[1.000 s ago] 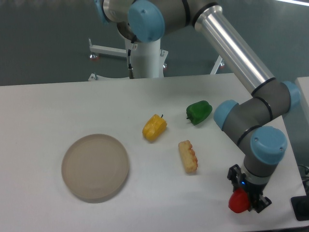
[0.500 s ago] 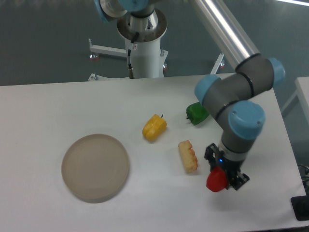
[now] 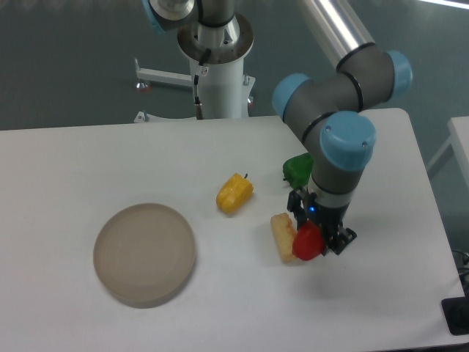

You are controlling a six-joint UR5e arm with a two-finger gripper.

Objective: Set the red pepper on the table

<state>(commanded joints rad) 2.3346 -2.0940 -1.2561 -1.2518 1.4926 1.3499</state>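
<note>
One red pepper held above the bench

Three toy vegetables and one pale ridged piece were what I saw across the large flat white bench [image 3: 88,154], plus a round beige plate [image 3: 144,254] lying toward the left. The end effector [image 3: 315,238] was clamped on the small glossy bright-red toy pepper [image 3: 308,242], which showed between the dark fingers under the arm's blue-capped wrist. From my view the red pepper overlapped the right edge of the pale yellow ridged food piece [image 3: 282,233], and I could not tell whether the two touched, but the pepper was held clear of the bench surface. The small green toy pepper [image 3: 296,169] sat just behind the wrist, partly hidden by it. The small yellow toy pepper [image 3: 234,193] lay to the left of the ridged piece, apart from it, and the plate was well apart from all of them.
</note>
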